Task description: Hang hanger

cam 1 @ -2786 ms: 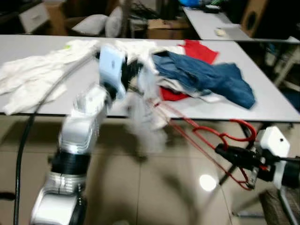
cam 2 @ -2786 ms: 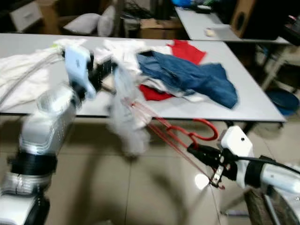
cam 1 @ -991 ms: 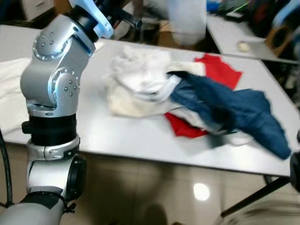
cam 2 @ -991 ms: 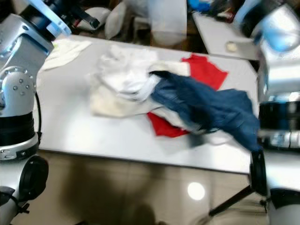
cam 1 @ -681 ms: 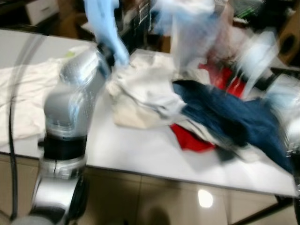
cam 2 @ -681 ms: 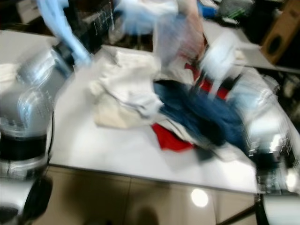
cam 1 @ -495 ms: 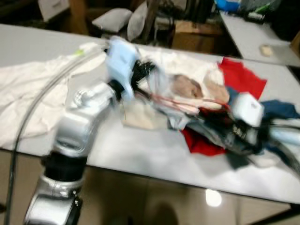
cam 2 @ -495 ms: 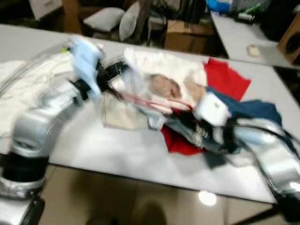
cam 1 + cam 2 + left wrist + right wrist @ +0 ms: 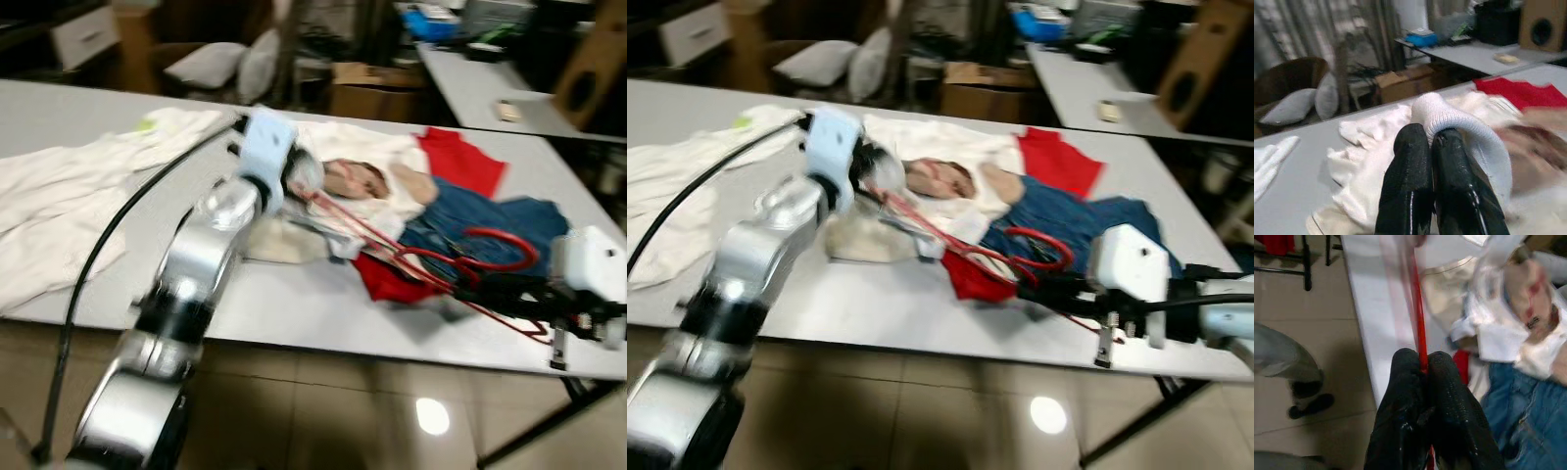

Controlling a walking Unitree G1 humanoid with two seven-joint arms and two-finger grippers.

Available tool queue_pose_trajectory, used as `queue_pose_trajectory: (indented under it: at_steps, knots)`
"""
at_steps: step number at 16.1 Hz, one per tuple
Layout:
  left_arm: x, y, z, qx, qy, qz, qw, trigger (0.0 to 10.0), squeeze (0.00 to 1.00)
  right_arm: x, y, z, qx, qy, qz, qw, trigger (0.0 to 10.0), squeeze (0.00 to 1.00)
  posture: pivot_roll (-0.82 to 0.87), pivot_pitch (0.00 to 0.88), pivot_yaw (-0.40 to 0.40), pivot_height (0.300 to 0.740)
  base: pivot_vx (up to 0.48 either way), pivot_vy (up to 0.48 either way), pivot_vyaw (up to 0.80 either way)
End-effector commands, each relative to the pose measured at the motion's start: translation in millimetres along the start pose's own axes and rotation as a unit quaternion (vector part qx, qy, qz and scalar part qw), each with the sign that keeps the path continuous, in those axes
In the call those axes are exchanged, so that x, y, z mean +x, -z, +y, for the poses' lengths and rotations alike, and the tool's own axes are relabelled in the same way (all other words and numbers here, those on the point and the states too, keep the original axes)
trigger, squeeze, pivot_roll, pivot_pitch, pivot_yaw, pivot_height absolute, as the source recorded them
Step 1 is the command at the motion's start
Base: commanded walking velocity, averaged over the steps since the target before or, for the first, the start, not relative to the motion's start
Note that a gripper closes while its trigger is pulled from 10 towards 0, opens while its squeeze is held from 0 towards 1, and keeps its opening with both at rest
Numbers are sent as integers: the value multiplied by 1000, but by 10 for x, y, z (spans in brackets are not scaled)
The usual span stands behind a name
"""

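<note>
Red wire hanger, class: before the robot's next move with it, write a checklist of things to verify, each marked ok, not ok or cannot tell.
1. Right gripper shut on the red wire hanger: ok, fingers pinch the wire.
2. Left gripper shut on the white ribbed shirt collar: ok.
3. Hanger threaded inside the white printed shirt: cannot tell, its far end meets the cloth in blur.
4. Hanger free of the blue denim garment and red cloth: ok, its hook is held up in front of the denim.
5. Rail to hang it on: cannot tell.
6. Grey table edge clear of the right gripper: ok.

Red wire hanger [image 9: 446, 269] is held slanted in front of the clothes on the table.
</note>
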State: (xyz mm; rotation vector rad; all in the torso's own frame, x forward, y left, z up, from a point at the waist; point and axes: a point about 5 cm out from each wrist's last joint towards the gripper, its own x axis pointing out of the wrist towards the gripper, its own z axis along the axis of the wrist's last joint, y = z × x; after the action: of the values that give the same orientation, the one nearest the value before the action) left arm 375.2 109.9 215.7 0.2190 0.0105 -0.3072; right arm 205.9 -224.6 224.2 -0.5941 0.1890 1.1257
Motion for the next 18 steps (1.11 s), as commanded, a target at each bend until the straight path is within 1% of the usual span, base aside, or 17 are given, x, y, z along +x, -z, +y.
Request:
queue_pose_trajectory:
  at_steps: [1, 2, 3, 4, 6, 7, 8, 9, 10, 11, 12, 14, 15, 16, 17, 18]
  knots:
    - [47, 38, 76, -12, -20, 2, 1000, 10000, 0, -46, -49, 1, 1, -3, -1, 1000, 10000, 0, 8, 0, -21, 740, 0, 0, 0]
    - [52, 85, 80, 2, -18, 9, 1000, 10000, 0, -57, -62, -2, 4, 1, -5, 1000, 10000, 0, 6, 0, -18, 740, 0, 0, 0]
    - [64, 246, 73, 12, -5, 30, 999, 10000, 0, -107, -99, -5, 11, 8, -10, 1000, 10000, 0, 3, 0, -14, 740, 0, 0, 0]
    - [58, 326, 70, 4, -3, 40, 999, 10000, 0, -136, -106, -11, 12, 12, -9, 1000, 10000, 0, 3, 0, -14, 740, 0, 0, 0]
    - [40, 604, 90, -11, -9, 70, 997, 10000, 0, -249, -120, -35, 17, 26, -10, 999, 10000, 0, 4, 0, -11, 740, 0, 0, 0]
    - [34, 656, 98, -13, -11, 75, 997, 10000, 0, -273, -133, -46, 18, 30, -15, 999, 10000, 0, 3, 0, -11, 740, 0, 0, 0]
    - [-6, 806, 109, -13, -7, 93, 996, 10000, 0, -343, -170, -99, 22, 47, -28, 998, 10000, 0, 4, 0, -10, 740, 0, 0, 0]
    - [-24, 875, 114, -15, -3, 100, 995, 10000, 0, -379, -186, -126, 24, 56, -33, 998, 10000, 0, 4, 0, -9, 740, 0, 0, 0]
    - [-45, 916, 121, -31, 4, 100, 995, 10000, 0, -407, -180, -155, 24, 69, -33, 997, 10000, 0, 4, 0, -9, 740, 0, 0, 0]
    - [-105, 977, 115, -68, 39, 93, 993, 10000, 1000, -473, -153, -291, 30, 129, -42, 990, 10000, 0, 7, 0, -13, 740, 0, 0, 0]
    - [-126, 992, 102, -72, 56, 87, 992, 10000, 1000, -472, -126, -364, 34, 161, -43, 985, 10000, 0, 7, 0, -13, 740, 0, 0, 0]
    - [-160, 993, 66, -72, 77, 76, 992, 10000, 1000, -395, -37, -428, 59, 194, -27, 979, 10000, 0, 7, 0, -13, 740, 0, 0, 0]
    - [-203, 959, -4, -55, 115, 61, 990, 10000, 1000, -321, 42, -482, 67, 228, -7, 971, 10000, 0, 7, 0, -13, 740, 0, 0, 0]
    - [-242, 942, -60, -41, 145, 54, 987, 10000, 1000, -267, 89, -511, 80, 246, -3, 966, 10000, 0, 7, 0, -13, 740, 0, 0, 0]
    - [-348, 903, -144, -10, 204, 47, 978, 10000, 1000, -164, 128, -530, 96, 268, -7, 959, 10000, 0, 12, 0, -8, 740, 0, 0, 0]
    - [-470, 831, -227, 2, 259, 32, 965, 10000, 1000, -71, 147, -537, 117, 286, -20, 951, 10000, 0, 19, 0, -9, 740, 0, 0, 0]
